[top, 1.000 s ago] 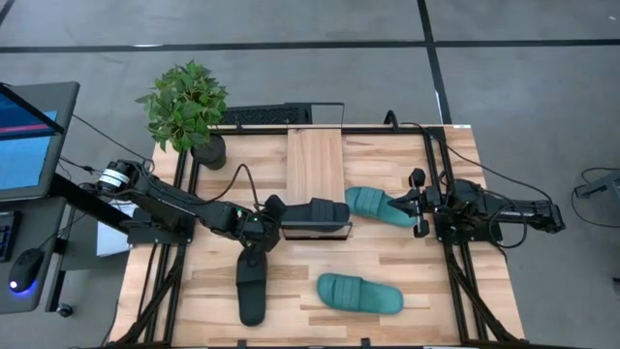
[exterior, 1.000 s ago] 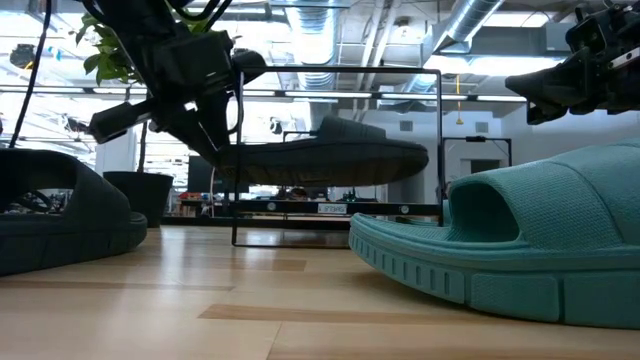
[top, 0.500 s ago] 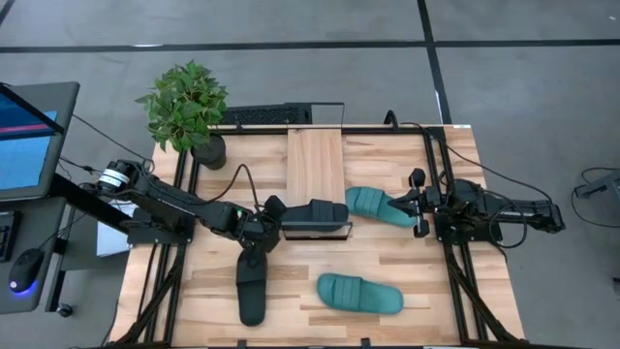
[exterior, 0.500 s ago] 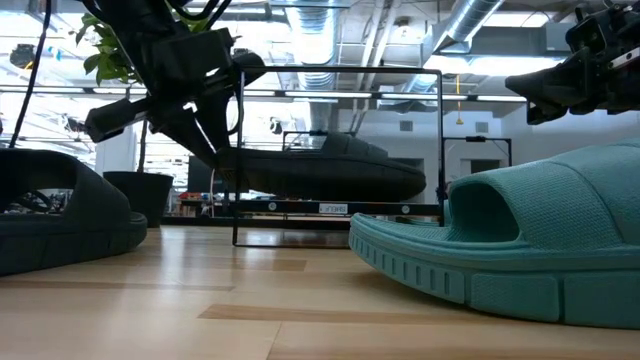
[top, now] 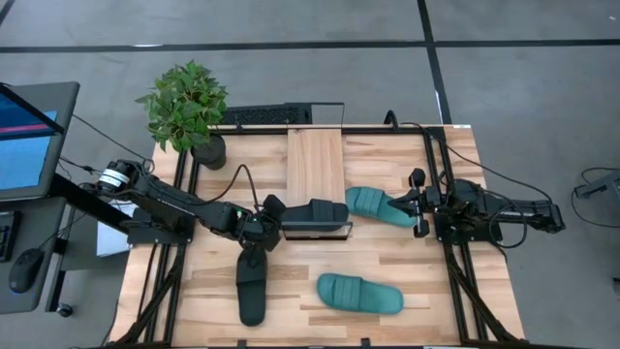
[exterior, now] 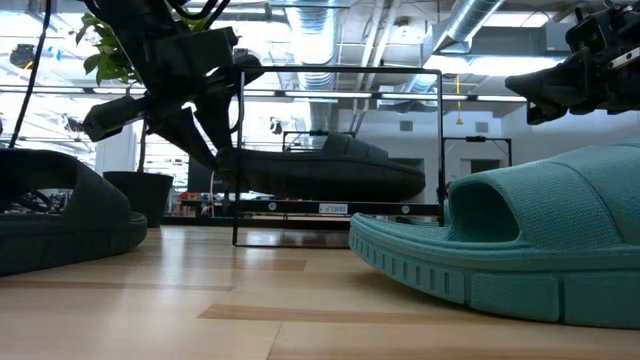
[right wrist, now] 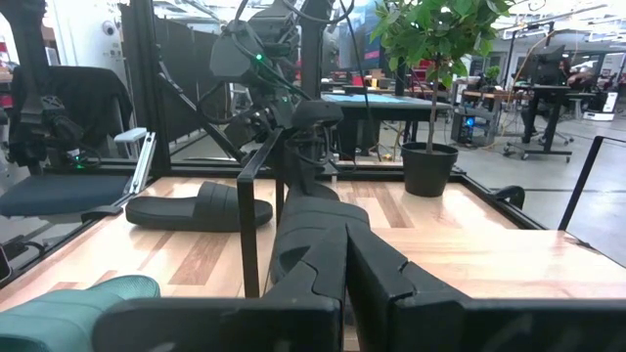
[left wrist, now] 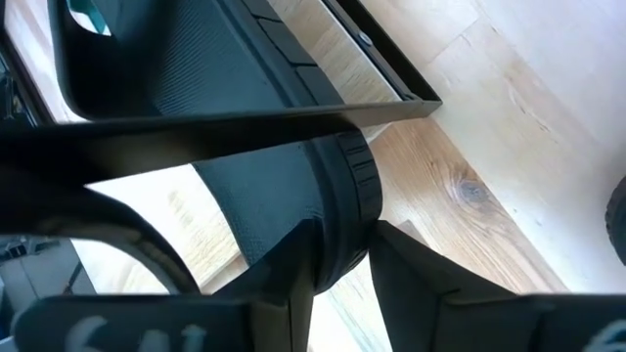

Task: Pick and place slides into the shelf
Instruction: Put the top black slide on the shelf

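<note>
The shelf [top: 315, 160] is a light-wood plank with a black wire frame [exterior: 440, 150], at the table's far middle. A black slide [top: 315, 215] lies level across its near end, inside the frame. My left gripper [top: 274, 219] is opening around that slide's left end. The second black slide [top: 252, 281] lies sole-down on the table near the left arm. One teal slide [top: 373, 206] lies right of the shelf, the other [top: 360, 293] near the front edge. My right gripper [top: 415, 204] is shut beside the far teal slide's right end; no touch shows. My left gripper is loosening from the black slide's left end, the one away from the strap, with its ribbed sole rim [left wrist: 344, 200] between the two fingers [left wrist: 279, 284]. The fingers come down at a slant from the table's left. The slide sits level and low inside the wire frame [exterior: 320, 168].
A potted plant [top: 189, 107] stands at the far left corner, with a keyboard [top: 266, 116] behind the shelf. Black rails run along both table sides. Bare wood shows between the shelf and the near teal slide. A monitor stands off the table's left.
The left gripper has turned a little and begun to open. The slide, higher inside the wire frame a second ago, has come down to sit low and level in it, and has stayed there for the last half second.
</note>
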`<action>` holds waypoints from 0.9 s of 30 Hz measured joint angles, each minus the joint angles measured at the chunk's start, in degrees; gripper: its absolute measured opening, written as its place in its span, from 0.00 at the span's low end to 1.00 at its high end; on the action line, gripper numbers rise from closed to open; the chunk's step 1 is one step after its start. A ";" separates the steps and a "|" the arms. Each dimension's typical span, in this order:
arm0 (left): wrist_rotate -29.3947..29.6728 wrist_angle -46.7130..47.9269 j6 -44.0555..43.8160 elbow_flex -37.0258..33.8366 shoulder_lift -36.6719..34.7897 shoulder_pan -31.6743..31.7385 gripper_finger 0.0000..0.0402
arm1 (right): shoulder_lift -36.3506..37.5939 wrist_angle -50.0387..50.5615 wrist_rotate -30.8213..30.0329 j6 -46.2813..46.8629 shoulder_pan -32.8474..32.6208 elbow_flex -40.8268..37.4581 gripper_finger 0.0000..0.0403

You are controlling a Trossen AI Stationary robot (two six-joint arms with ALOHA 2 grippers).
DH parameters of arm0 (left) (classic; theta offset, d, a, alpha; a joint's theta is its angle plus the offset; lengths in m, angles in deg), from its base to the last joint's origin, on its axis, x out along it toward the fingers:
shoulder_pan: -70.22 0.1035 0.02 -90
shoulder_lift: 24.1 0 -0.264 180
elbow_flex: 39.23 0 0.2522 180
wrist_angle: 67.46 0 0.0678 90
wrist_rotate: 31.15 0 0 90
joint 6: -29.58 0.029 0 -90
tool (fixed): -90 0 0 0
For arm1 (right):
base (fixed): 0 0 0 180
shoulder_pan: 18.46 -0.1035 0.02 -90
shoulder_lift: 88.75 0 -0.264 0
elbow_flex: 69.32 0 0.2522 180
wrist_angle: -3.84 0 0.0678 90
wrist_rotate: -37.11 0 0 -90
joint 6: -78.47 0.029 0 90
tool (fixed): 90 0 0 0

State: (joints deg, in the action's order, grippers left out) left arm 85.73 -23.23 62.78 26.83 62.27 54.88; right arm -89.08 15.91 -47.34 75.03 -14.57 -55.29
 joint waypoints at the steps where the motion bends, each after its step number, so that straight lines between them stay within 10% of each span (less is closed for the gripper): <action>1: 0.06 0.03 -0.04 0.00 0.00 0.00 0.23 | 0.00 0.00 0.00 0.00 0.00 0.00 0.00; 27: 5.01 2.20 -7.08 0.00 0.00 0.00 0.37 | 0.00 0.00 0.00 -0.01 0.00 0.00 0.00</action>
State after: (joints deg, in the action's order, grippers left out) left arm 90.74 -21.03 55.70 26.83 62.27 54.88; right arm -89.08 15.91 -47.34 75.02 -14.57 -55.29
